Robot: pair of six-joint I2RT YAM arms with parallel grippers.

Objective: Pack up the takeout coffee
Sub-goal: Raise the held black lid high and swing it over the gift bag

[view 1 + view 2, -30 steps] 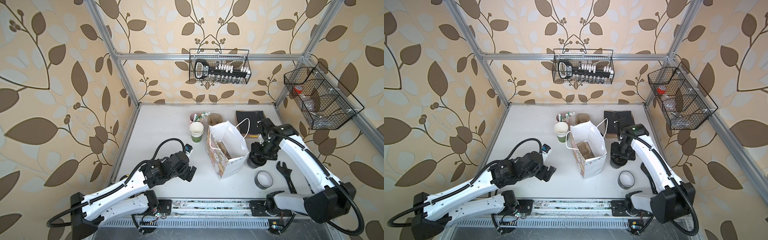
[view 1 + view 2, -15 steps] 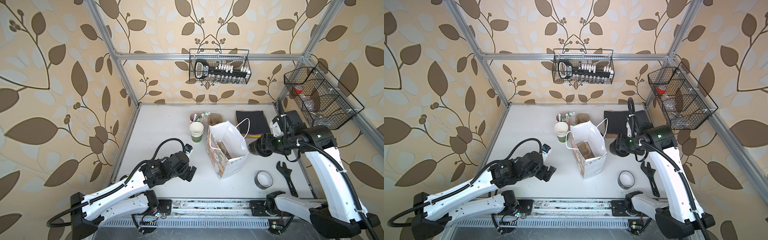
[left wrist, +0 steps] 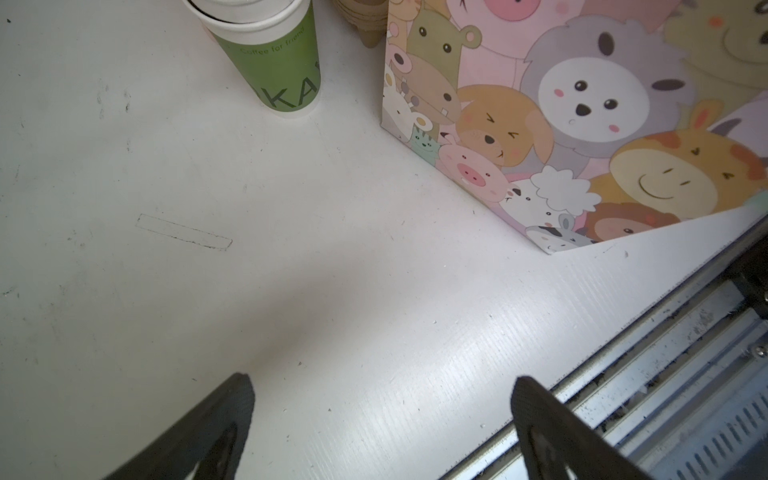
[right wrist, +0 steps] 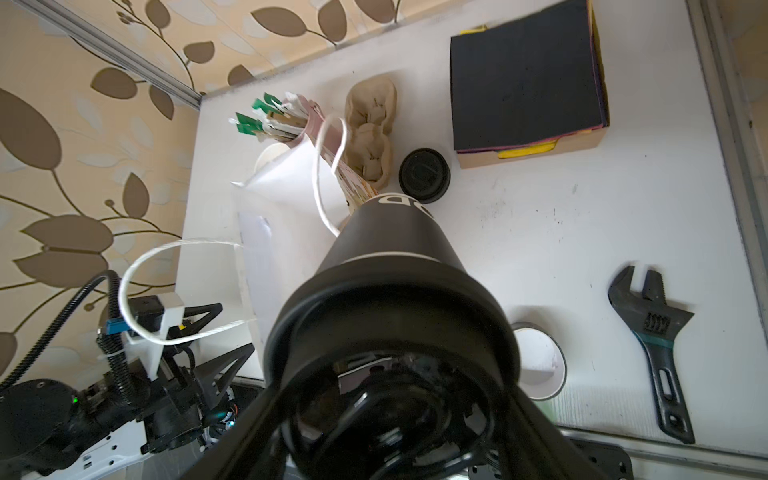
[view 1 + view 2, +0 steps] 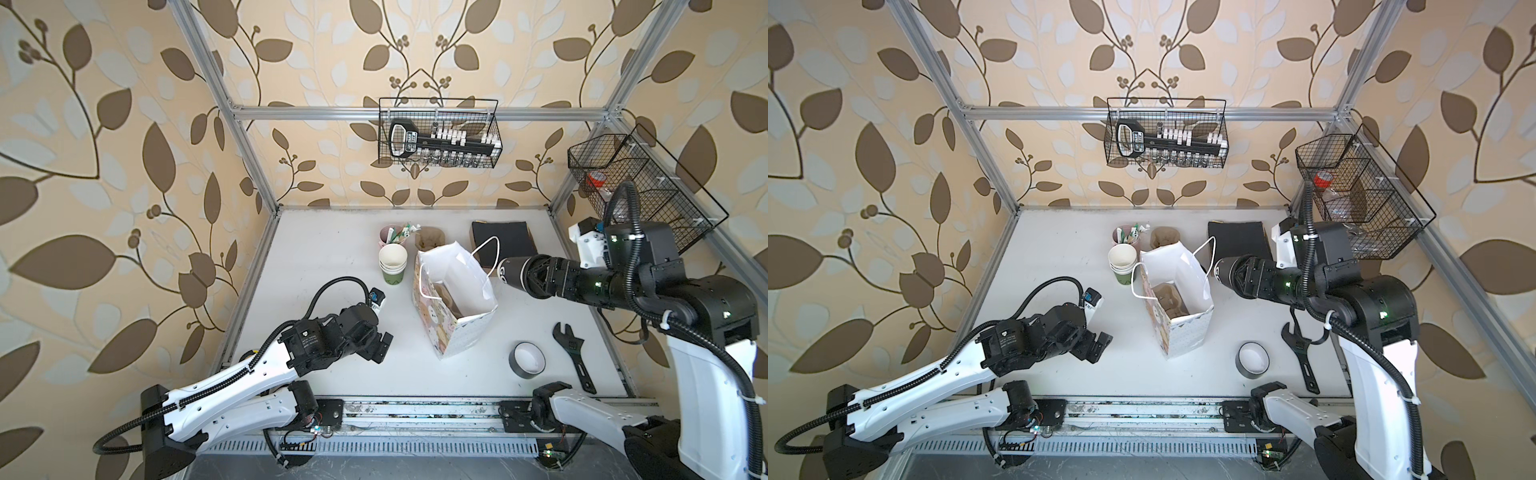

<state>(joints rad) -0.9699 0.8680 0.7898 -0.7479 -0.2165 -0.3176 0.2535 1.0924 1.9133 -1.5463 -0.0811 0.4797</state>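
right pincer (image 5: 536, 275) horizontal, gripping tipped coffee cup (image 5: 510, 272)

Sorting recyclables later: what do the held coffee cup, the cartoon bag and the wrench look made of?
Coffee cup: matte dark paper wall, apparently; its glossier black lid looks plastic. Bag: smooth printed paper, white and creased inside. Wrench: probably metal, dull black coating, toothed head.

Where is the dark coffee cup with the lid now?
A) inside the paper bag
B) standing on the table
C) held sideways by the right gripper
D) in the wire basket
C: the right gripper grips the dark cup at its lid end, lying sideways beside the open paper bag.
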